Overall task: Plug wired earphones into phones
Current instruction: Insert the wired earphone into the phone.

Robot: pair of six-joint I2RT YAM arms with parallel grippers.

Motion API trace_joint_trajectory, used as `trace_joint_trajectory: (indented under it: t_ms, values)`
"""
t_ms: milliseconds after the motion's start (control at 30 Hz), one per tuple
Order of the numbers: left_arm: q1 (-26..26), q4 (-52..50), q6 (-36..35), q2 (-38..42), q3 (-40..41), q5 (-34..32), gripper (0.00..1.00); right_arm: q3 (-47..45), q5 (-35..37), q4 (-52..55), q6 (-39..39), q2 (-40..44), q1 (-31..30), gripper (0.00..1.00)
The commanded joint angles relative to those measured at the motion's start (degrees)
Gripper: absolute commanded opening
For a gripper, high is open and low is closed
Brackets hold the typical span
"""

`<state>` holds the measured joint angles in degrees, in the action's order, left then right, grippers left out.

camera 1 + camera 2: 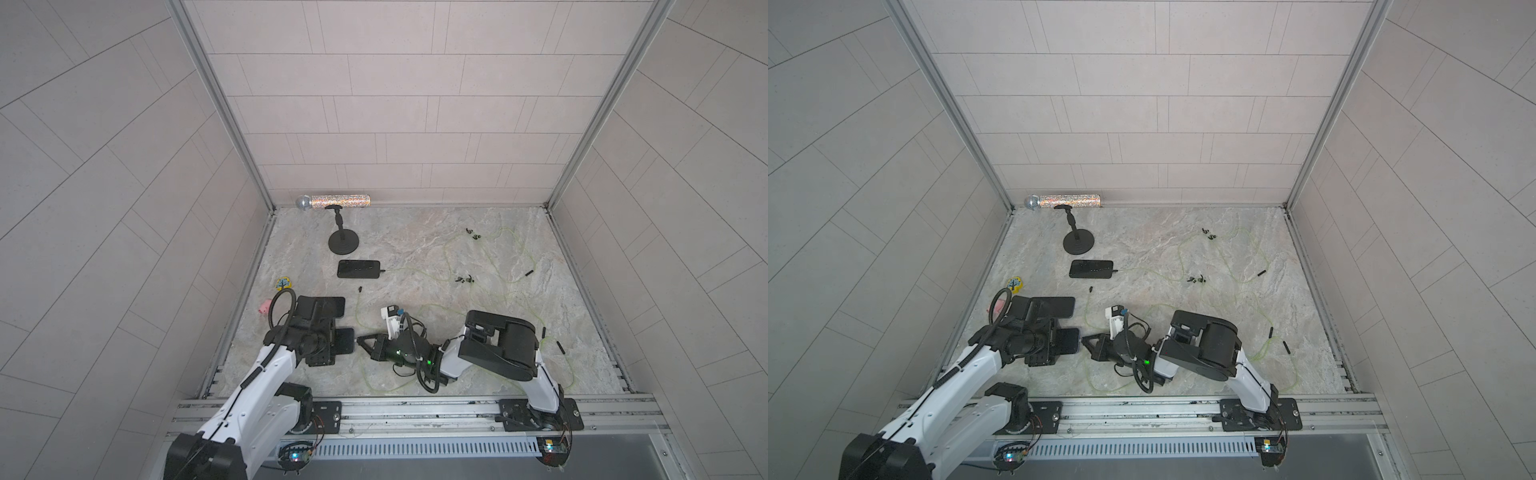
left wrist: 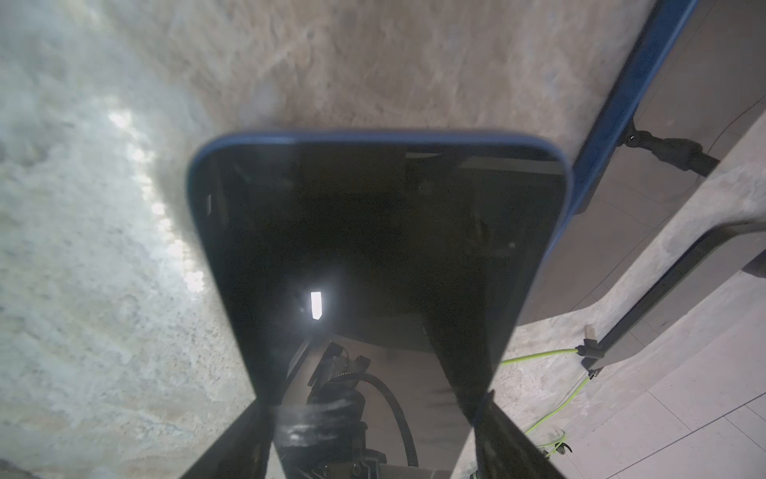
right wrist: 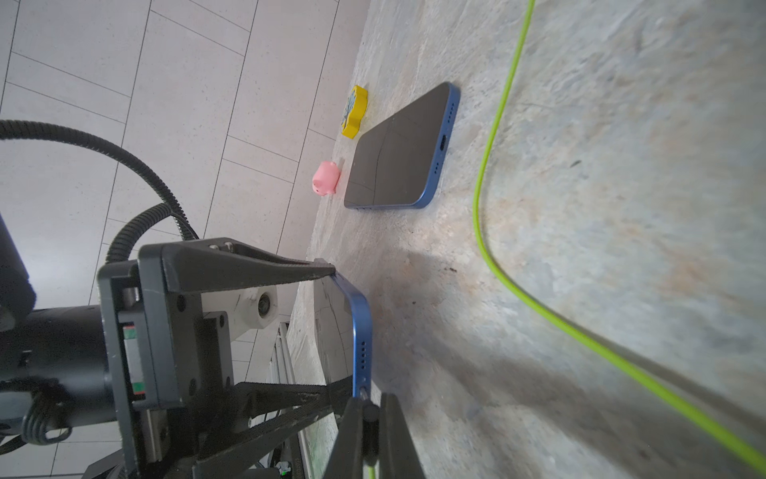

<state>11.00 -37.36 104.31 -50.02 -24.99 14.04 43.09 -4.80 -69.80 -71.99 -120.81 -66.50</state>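
phone [image 2: 373, 228] on bench near front-left corner | left pincer [image 2: 371, 400] spread wide, clamping its long edges | right pincer [image 3: 369, 408] pinching plug [image 3: 370, 418] at phone's port end | likely handling: glass slick, body rigid, cord [image 3: 371, 470] limp; hold plug body, not cord

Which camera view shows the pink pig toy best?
Right wrist view: the pink pig toy shows clearly, beside a phone. In both top views the left arm's cable partly hides it; the left wrist view misses it.
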Motion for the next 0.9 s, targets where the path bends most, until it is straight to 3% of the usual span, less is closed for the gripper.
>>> trace_joint_trajectory:
  t_ms: [0, 533, 867]
  values:
    - [0.5, 0.9, -1.6, 1.2, -1.9, 6.7, 0.67, 0.6, -4.8, -3.5, 1.0, -0.2, -0.9, 0.0]
    - [0.5, 0.5, -2.0, 3.9, -1.9, 8.2, 0.66, 2.6, -5.4, -2.6, 1.5, 1.4, -0.8, 0.0]
    - [0.8, 0.4, -0.6, 5.2, -1.3, 9.1, 0.66, 5.1, -4.5, 5.8, 1.7, 1.4, -0.8, 0.0]
